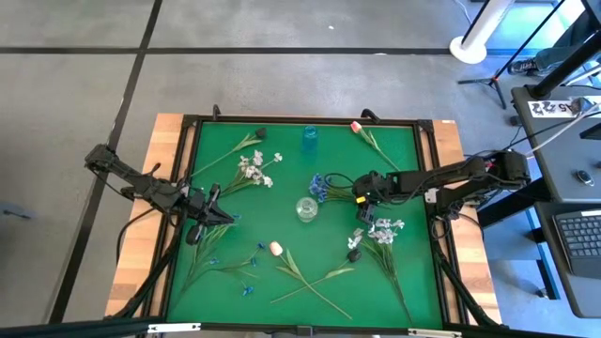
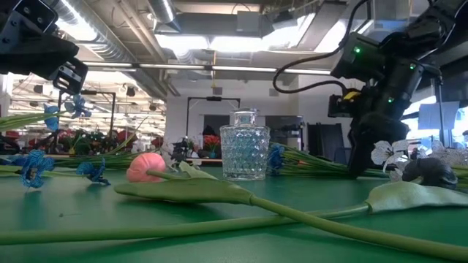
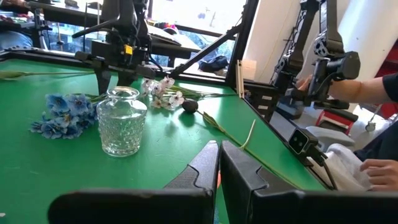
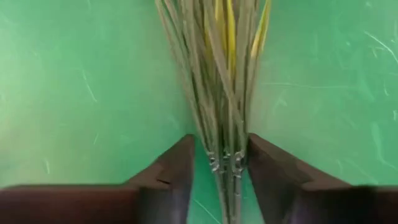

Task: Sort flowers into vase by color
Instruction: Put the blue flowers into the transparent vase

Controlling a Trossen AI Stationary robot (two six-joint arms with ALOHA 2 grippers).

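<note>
My left gripper (image 1: 212, 214) (image 3: 219, 167) is over the mat's left part, shut on nothing, above a blue flower spray that lies on the mat. My right gripper (image 1: 361, 199) (image 4: 221, 163) points down, open, one finger on each side of the stems (image 4: 225, 112) of a blue bunch (image 1: 319, 185) lying right of the clear glass vase (image 1: 306, 208) (image 2: 245, 153). White sprays (image 1: 255, 167) (image 1: 380, 230), pink tulips (image 1: 275, 249) (image 1: 356, 127) and a dark bud (image 2: 428, 172) lie flat on the mat. My left gripper is empty, its fingers shut together with no stem between them. The spray is not lifted, with blossoms (image 2: 51, 115) below the fingers and its green stem (image 2: 18, 121) on the mat.
A small blue glass vase (image 1: 310, 137) stands near the far edge. More blue blossoms (image 2: 33, 165) and long tulip stems with leaves (image 1: 315, 279) lie toward the near edge. A black frame (image 1: 188, 169) rims the green mat. A person's hand (image 3: 379, 171) shows beyond the table's right side.
</note>
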